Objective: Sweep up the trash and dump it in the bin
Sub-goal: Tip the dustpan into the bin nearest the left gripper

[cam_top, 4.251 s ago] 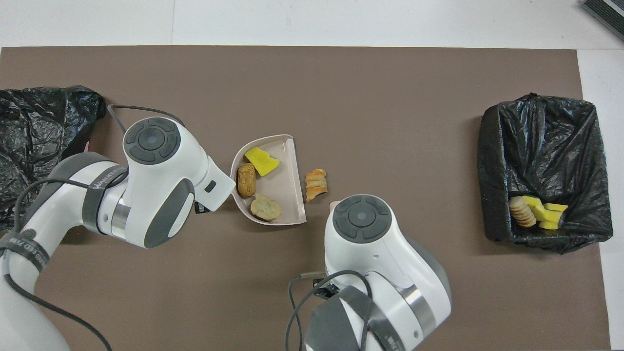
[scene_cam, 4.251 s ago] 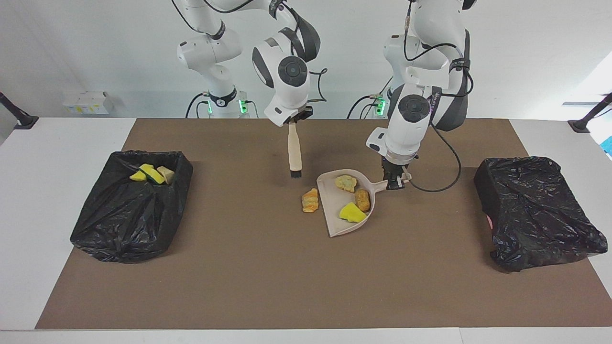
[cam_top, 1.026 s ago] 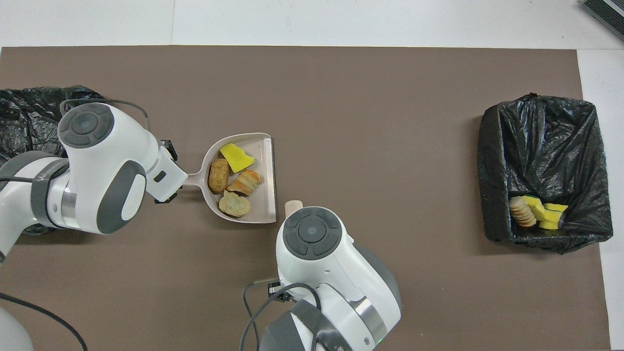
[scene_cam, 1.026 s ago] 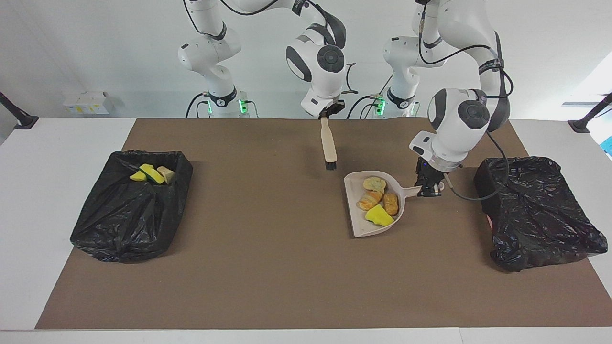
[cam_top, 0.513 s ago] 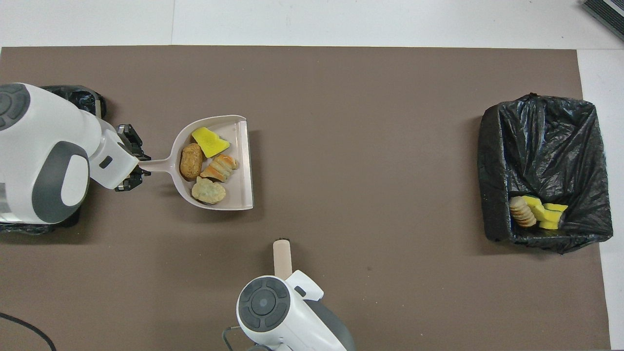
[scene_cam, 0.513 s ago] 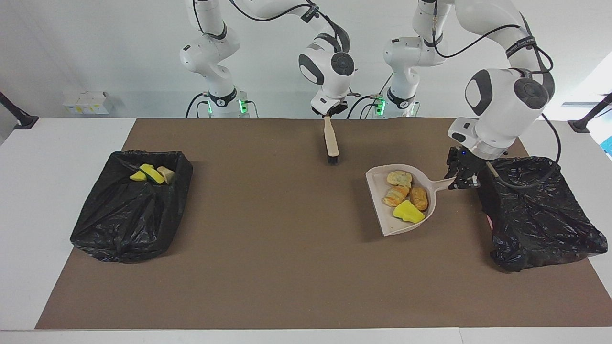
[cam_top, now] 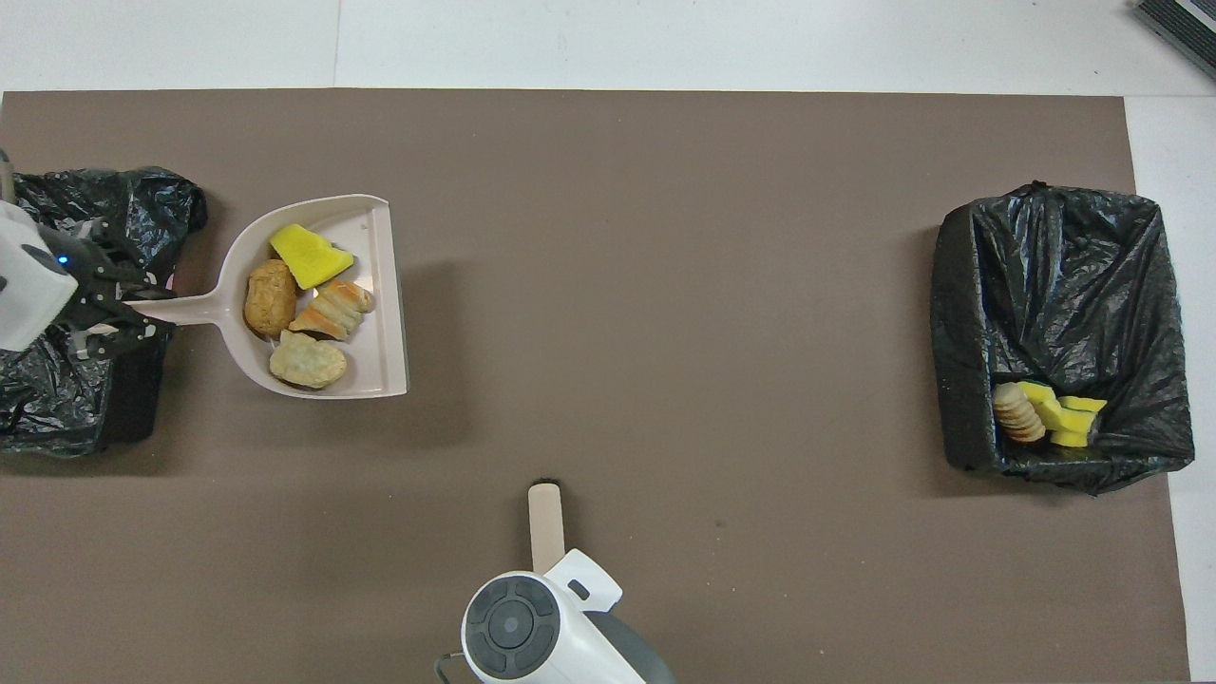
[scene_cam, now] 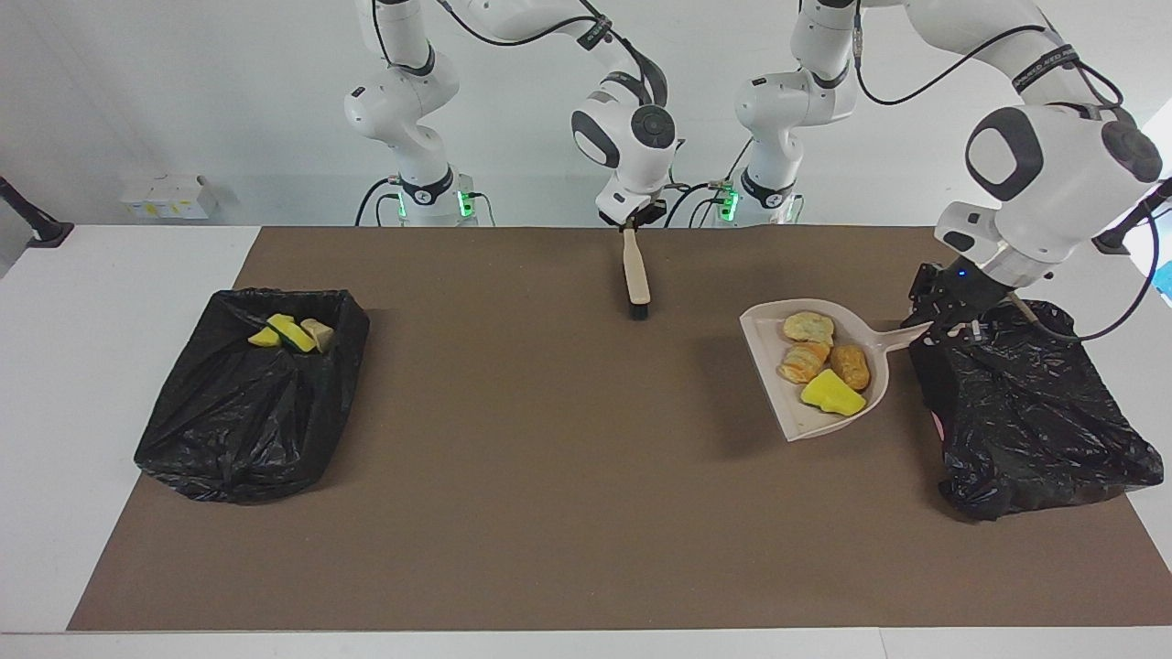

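My left gripper [scene_cam: 948, 328] [cam_top: 119, 313] is shut on the handle of the beige dustpan [scene_cam: 774, 403] [cam_top: 385, 285]. It holds the pan level above the mat, and the hand is over the rim of the black-lined bin [scene_cam: 1025, 412] [cam_top: 57, 399] at the left arm's end. Several pieces of trash lie in the pan: a yellow wedge [scene_cam: 831, 394] [cam_top: 309, 256], an orange-brown nugget [scene_cam: 851, 365] [cam_top: 270, 297], a striped orange piece [scene_cam: 802, 361] and a pale tan chunk [scene_cam: 808, 327]. My right gripper [scene_cam: 630, 225] is at the top of the brush [scene_cam: 635, 275] [cam_top: 544, 513], near the robots.
A second black-lined bin [scene_cam: 256, 403] [cam_top: 1064, 323] stands at the right arm's end with three pieces of trash [scene_cam: 291, 334] [cam_top: 1045, 415] in it. A brown mat [scene_cam: 513, 476] covers the table between the bins.
The left arm has carried the loaded dustpan toward the bin at its end and raised it. The right arm has drawn the brush back toward the robots.
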Controlling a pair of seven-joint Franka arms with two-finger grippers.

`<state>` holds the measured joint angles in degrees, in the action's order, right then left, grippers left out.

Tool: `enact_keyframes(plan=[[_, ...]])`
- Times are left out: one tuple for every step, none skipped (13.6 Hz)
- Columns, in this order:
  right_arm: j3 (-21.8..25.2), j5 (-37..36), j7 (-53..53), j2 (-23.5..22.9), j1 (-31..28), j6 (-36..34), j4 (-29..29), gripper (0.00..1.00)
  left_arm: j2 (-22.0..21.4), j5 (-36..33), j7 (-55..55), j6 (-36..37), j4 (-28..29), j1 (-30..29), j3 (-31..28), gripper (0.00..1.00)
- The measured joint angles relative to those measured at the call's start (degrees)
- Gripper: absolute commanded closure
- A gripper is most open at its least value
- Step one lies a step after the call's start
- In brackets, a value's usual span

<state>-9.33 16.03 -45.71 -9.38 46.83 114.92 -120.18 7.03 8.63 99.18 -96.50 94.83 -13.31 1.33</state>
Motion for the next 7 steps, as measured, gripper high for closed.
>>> enact_keyframes(plan=[[0.16, -0.47, 0.00, 0.00, -0.84, -2.64, 1.82, 0.00, 0.64, 0.02, 2.64, 1.32, -1.27, -2.31, 0.02, 1.00], [0.22, -1.62, 0.00, 0.01, -1.87, -4.86, 3.80, 0.00, 1.61, 0.05, 5.05, 2.64, -3.04, -4.45, 0.00, 1.00], [0.26, -2.80, 0.00, 0.02, -2.93, -6.70, 5.67, 0.00, 2.85, 0.05, 7.24, 3.79, -5.24, -6.47, -0.04, 1.00], [0.27, -3.65, 0.06, 0.04, -4.01, -8.21, 7.23, 0.00, 4.08, 0.05, 9.22, 4.48, -7.55, -8.39, -0.05, 1.00], [0.27, -4.10, 0.72, 0.09, -5.29, -9.69, 8.72, 0.00, 5.29, 0.05, 11.15, 4.97, -9.77, -10.38, -0.07, 1.00], [0.29, -4.27, 2.91, 0.34, -7.01, -11.51, 10.19, 0.00, 6.41, 0.05, 12.61, 5.47, -11.87, -12.47, -0.09, 1.00], [0.32, -4.35, 6.28, 0.94, -9.19, -13.54, 11.40, 0.00, 7.28, 0.05, 13.45, 6.19, -13.68, -14.28, -0.09, 1.00]])
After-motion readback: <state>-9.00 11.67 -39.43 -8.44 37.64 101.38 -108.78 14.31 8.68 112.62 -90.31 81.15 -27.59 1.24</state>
